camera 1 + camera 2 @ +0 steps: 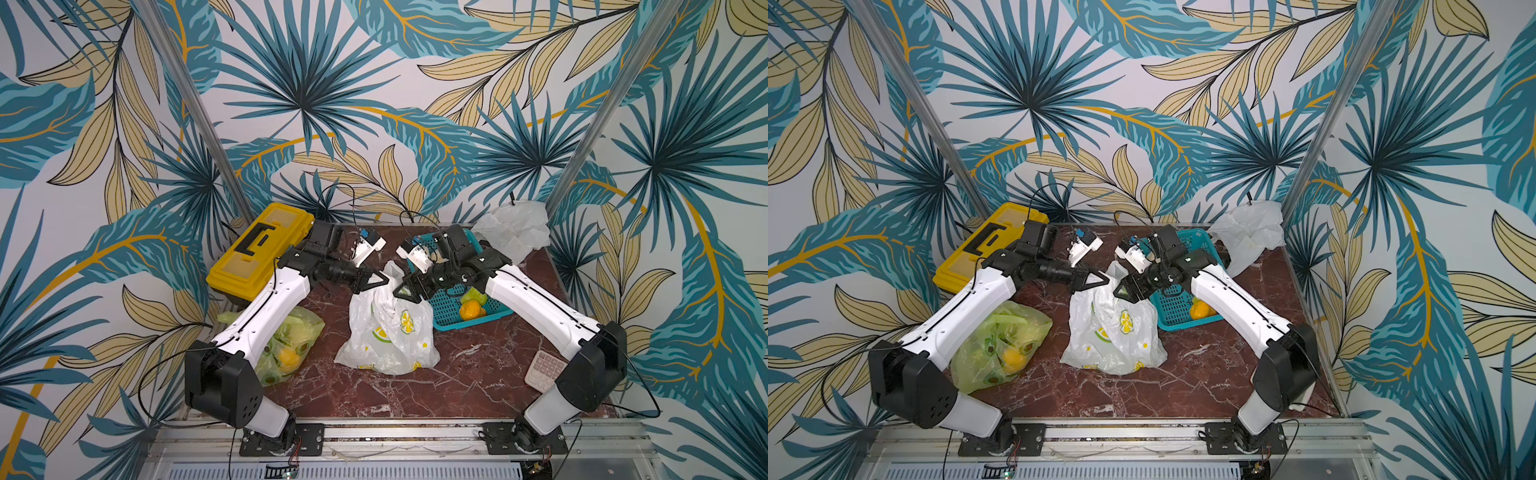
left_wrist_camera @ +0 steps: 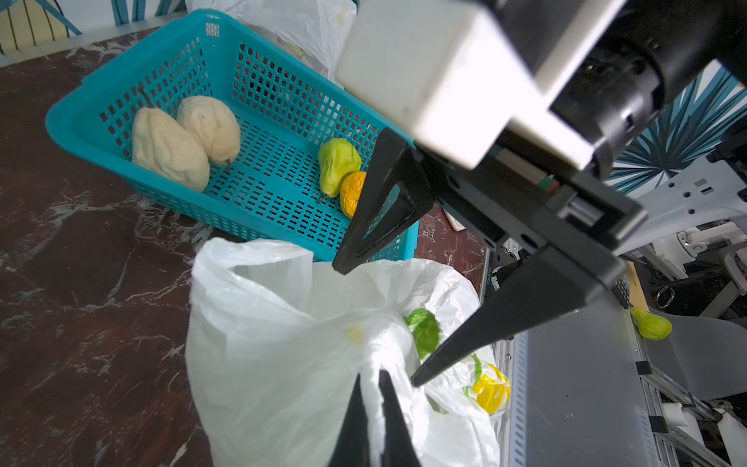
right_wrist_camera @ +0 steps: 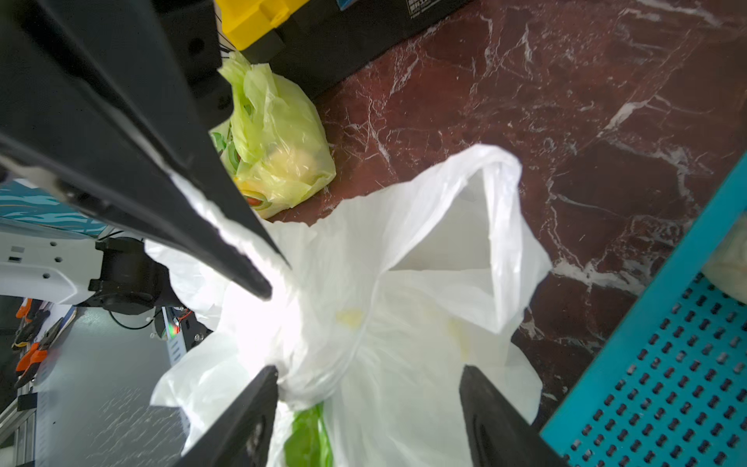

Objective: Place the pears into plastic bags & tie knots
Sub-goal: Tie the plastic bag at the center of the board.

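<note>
The lemon-print bag (image 1: 388, 332) is sitting just beside the teal basket (image 2: 129, 64). The left gripper (image 2: 374, 404) is pinching its gathered handle (image 2: 372, 376), jaws closed on plastic. The right gripper (image 3: 370, 374) is hovering wide open, empty, astride the bag's neck. Knot-tying appears underway; the right gripper probably needs to seize the free handle (image 3: 497, 202) next.

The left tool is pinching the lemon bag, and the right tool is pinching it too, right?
Not quite. The left tool is pinching the lemon bag, but the right tool is open: the right wrist view shows its jaws wide apart, the bag's gathered top between them.
</note>
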Available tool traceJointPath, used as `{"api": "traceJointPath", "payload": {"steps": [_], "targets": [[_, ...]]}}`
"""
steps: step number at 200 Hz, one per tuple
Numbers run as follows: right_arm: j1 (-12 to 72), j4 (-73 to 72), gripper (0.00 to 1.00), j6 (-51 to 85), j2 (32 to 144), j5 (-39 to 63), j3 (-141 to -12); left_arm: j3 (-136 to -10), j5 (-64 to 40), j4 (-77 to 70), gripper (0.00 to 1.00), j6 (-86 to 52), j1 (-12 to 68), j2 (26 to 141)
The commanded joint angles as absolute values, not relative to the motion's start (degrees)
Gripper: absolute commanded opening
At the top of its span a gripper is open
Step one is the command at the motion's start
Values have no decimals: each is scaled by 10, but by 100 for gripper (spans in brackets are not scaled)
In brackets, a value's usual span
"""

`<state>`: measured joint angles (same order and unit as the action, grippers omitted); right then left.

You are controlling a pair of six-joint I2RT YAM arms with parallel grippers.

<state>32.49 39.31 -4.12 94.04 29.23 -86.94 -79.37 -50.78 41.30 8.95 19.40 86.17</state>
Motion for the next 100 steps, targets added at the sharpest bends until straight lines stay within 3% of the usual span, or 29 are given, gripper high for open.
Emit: {"api": "traceJointPath", "payload": {"steps": [1, 73, 91, 100], "targets": [[333, 399, 72, -45, 953, 314, -891, -789, -520, 400, 1, 98, 197, 848], [354, 369, 67, -16, 989, 297, -889, -795, -523, 399, 0, 87, 199, 851], [356, 348, 52, 11, 997, 269, -888, -796, -515, 400, 0, 78, 199, 851], [355, 338, 40, 27, 998, 238, -886, -796, -513, 399, 0, 71, 199, 849]]}}
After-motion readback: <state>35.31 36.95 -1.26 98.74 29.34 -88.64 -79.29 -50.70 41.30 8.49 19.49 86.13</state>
